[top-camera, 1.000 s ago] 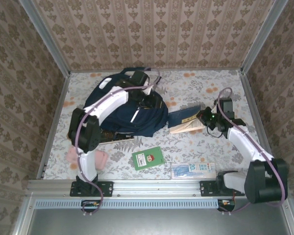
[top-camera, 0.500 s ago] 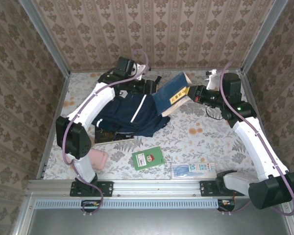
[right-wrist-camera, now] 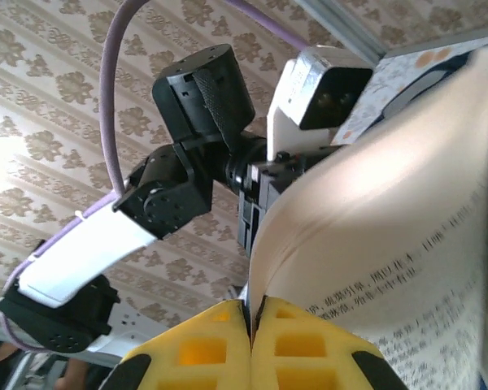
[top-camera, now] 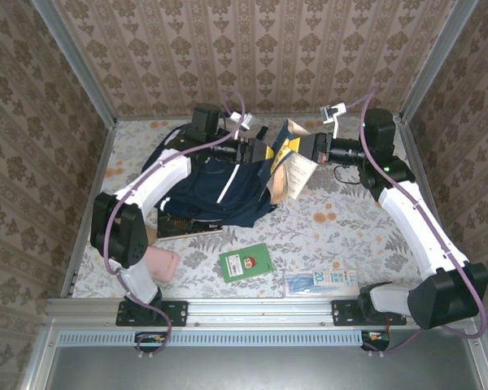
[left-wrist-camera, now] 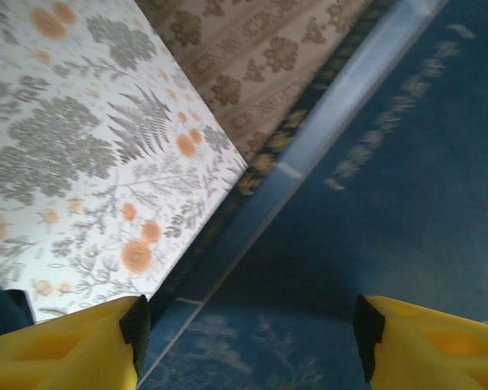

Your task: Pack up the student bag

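Floral tabletop [top-camera: 350,236]: one student bag [top-camera: 207,191], one open book [top-camera: 295,175].

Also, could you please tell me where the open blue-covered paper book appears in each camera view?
Top external: the open blue-covered paper book hangs centre-back, beside the navy fabric student bag.
Right wrist: its printed pages cover the right side, pinched in the right gripper.
Left wrist: a blurred blue surface at right may be its cover; I cannot tell.
Shared landmark: the beige patterned wallpaper.
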`<move>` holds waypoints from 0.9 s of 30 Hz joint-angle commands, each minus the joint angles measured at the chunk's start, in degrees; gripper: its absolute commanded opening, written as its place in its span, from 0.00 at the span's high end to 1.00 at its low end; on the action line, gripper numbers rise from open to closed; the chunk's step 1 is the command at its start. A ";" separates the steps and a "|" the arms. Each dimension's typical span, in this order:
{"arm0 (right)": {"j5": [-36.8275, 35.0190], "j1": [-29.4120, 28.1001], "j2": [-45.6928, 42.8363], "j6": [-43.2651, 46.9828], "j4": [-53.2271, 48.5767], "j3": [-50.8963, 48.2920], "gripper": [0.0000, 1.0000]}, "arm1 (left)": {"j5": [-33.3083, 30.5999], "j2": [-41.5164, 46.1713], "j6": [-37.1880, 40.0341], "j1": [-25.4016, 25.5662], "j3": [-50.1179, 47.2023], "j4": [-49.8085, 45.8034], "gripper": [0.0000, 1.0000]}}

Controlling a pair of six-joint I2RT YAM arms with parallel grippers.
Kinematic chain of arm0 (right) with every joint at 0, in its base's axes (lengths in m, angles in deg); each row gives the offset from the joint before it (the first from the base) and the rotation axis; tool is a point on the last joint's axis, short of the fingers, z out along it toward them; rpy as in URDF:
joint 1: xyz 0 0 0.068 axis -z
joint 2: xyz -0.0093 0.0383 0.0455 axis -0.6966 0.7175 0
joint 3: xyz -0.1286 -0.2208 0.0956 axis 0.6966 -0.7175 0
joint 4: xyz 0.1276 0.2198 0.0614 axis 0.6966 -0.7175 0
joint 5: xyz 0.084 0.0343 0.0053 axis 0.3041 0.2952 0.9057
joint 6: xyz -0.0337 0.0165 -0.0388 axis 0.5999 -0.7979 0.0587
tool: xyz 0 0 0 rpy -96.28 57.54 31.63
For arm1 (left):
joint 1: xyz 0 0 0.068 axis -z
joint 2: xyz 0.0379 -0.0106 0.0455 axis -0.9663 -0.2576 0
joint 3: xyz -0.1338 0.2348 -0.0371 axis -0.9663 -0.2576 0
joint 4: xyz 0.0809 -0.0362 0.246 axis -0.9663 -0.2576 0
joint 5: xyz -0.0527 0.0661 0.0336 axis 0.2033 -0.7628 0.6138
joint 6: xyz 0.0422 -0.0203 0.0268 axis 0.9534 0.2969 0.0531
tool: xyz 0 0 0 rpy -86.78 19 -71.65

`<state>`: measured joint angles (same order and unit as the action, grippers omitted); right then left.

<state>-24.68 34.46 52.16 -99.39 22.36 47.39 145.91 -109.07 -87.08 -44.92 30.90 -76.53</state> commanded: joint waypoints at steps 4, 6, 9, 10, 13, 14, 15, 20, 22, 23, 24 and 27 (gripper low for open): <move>5.30 -0.18 1.53 -9.19 15.21 -2.11 1.00 | 3.92 0.60 -3.21 -0.65 -1.68 5.74 0.30; 5.45 -0.22 1.75 -10.16 16.40 -2.36 1.00 | 4.78 0.82 -5.52 -1.01 -3.07 9.02 0.30; 6.37 -0.23 2.28 -14.66 21.07 -2.89 1.00 | 4.29 1.13 -5.77 -1.64 -4.01 9.21 0.29; 6.68 -0.21 2.35 -16.34 22.89 -3.10 1.00 | 3.23 1.46 -5.16 -2.11 -4.22 8.38 0.29; 6.88 -0.22 2.19 -17.53 23.69 -3.46 1.00 | 2.64 2.53 -6.87 -3.61 -6.39 11.62 0.28; 7.01 -0.22 2.20 -17.64 23.77 -3.61 1.00 | 3.07 2.63 -7.83 -5.08 -6.72 12.99 0.27; 7.10 -0.24 2.16 -17.77 23.73 -3.71 1.00 | 3.33 2.55 -8.18 -5.61 -6.74 13.45 0.27; 7.36 -0.24 2.63 -18.33 24.30 -4.00 1.00 | 4.04 2.25 -9.10 -6.03 -6.80 15.23 0.25; 7.13 -0.16 2.85 -18.26 24.27 -3.99 1.00 | 5.63 2.11 -11.58 -6.07 -7.75 18.82 0.25; 6.91 -0.07 3.06 -18.23 24.28 -3.99 1.00 | 6.87 1.96 -14.35 -6.00 -8.72 22.69 0.25; 6.74 0.05 3.25 -18.22 24.31 -3.89 1.00 | 7.71 1.81 -16.91 -5.83 -9.54 26.18 0.26; 5.97 0.29 4.30 -18.70 25.03 -3.73 1.00 | 10.10 0.93 -24.58 -4.93 -11.49 36.41 0.26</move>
<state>-19.43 34.52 55.77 -117.29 43.34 43.45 151.55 -108.83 -103.19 -50.74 20.87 -52.70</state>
